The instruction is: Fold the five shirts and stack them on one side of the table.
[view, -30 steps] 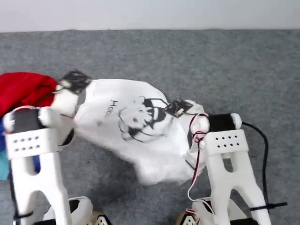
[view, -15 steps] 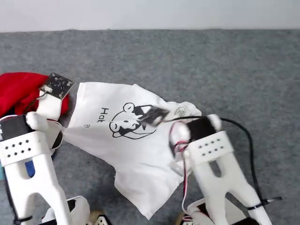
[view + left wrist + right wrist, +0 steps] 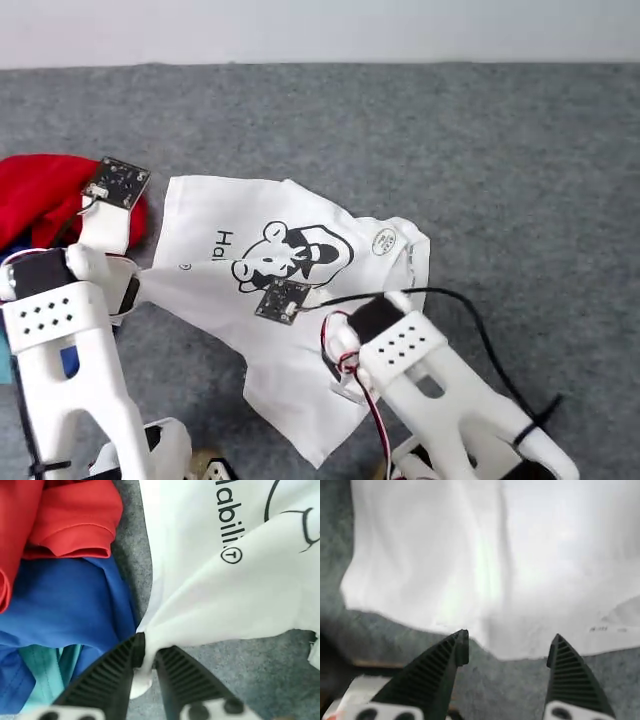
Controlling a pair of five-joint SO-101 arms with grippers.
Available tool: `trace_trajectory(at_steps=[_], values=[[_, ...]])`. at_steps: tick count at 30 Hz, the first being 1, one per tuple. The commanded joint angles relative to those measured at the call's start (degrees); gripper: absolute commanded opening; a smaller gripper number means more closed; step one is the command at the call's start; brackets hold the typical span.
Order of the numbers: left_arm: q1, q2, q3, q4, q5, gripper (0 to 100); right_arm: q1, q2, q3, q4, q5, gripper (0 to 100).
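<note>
A white shirt with a black bear print lies rumpled on the grey table, left of centre. My left gripper is shut on the shirt's side edge, close beside the pile of other shirts. My right gripper is open just above the table, at the edge of the white shirt, with nothing between its fingers. In the high view the right arm reaches over the shirt's lower part.
A red shirt lies bunched at the table's left edge. Under it sit a blue shirt and a teal one. Grey table stretches bare to the right and behind the white shirt.
The right gripper has let go of the white shirt and swung left and nearer. The shirt, held up between both arms before, now lies spread on the table.
</note>
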Motion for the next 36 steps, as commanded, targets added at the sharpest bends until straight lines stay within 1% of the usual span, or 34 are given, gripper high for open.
trace_trajectory(at_steps=[1, 4, 6, 10, 13, 19, 21, 26, 29, 36], values=[[-0.53, -2.02, -1.01, -1.23, 0.62, 1, -0.13, -1.01, 3.52, -9.27, -0.44, 16.9], [-0.53, -2.02, -1.01, -1.05, 0.62, 1, -0.13, 1.1, 4.75, -13.14, -0.35, 7.1], [-0.62, -2.02, -1.01, -1.05, 0.62, 1, -0.13, 4.35, 4.66, -14.55, -0.35, 3.2], [-0.62, -2.02, -1.01, -1.05, 0.62, 1, -0.13, 12.97, 2.81, -16.75, -0.35, 2.5], [-0.62, -2.02, -1.01, -1.05, 0.62, 1, 0.92, 19.56, -1.67, -16.84, -0.44, 2.5], [-0.62, -2.11, -2.51, 0.26, 0.62, 1, 9.27, 31.16, -16.0, -17.27, -0.09, 2.5], [-0.62, -2.11, -4.79, 1.93, 0.62, 1, 11.74, 34.86, -21.71, -17.27, 1.93, 2.5], [-0.62, -2.11, -10.59, 5.63, 0.62, 1, 15.34, 42.51, -36.66, -16.4, 4.04, 2.5], [-0.62, -2.11, -11.56, 6.68, 0.62, 1, 15.34, 45.41, -44.75, -11.47, 4.04, 2.8], [-0.7, -2.11, -11.47, 6.51, 0.62, 1, 12.09, 46.37, -55.74, 8.22, 3.78, 3.1]])
